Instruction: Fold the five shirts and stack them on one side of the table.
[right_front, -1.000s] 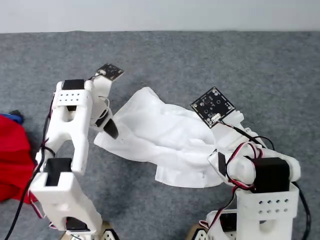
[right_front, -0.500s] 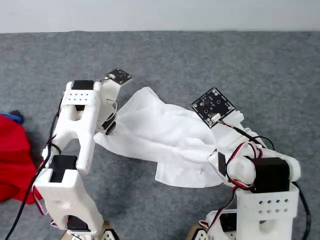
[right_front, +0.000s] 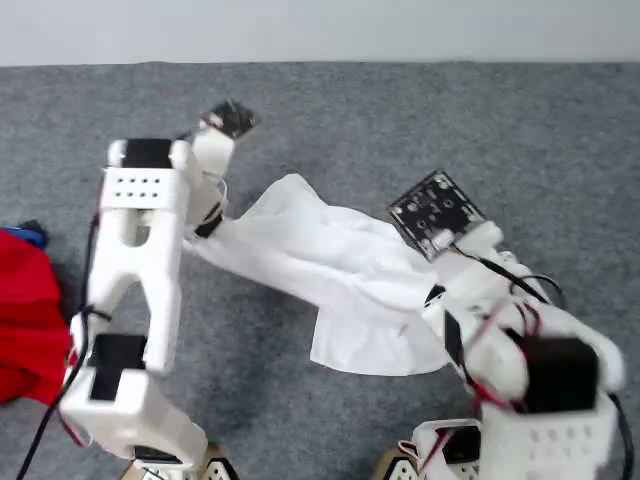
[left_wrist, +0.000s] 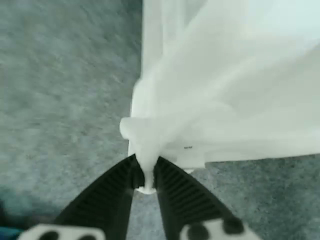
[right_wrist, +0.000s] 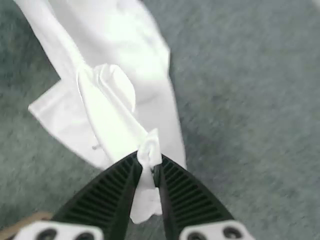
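Together left gripper (left_wrist: 145, 169), right gripper (right_wrist: 149, 166) pinch shirt (right_front: 330, 265).

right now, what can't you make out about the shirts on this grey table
Red cloth heap, high view: cut off by the picture's edge; garment count unclear.
Small blue object next to it: cut off, too small to identify.
Crumpled white fabric shirt, high view: one end hidden under the right arm, which is blurred.

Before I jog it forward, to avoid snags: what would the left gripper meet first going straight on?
The crumpled white fabric shirt that the left gripper pinches; the grey carpeted table probably lies beyond, depth unclear.
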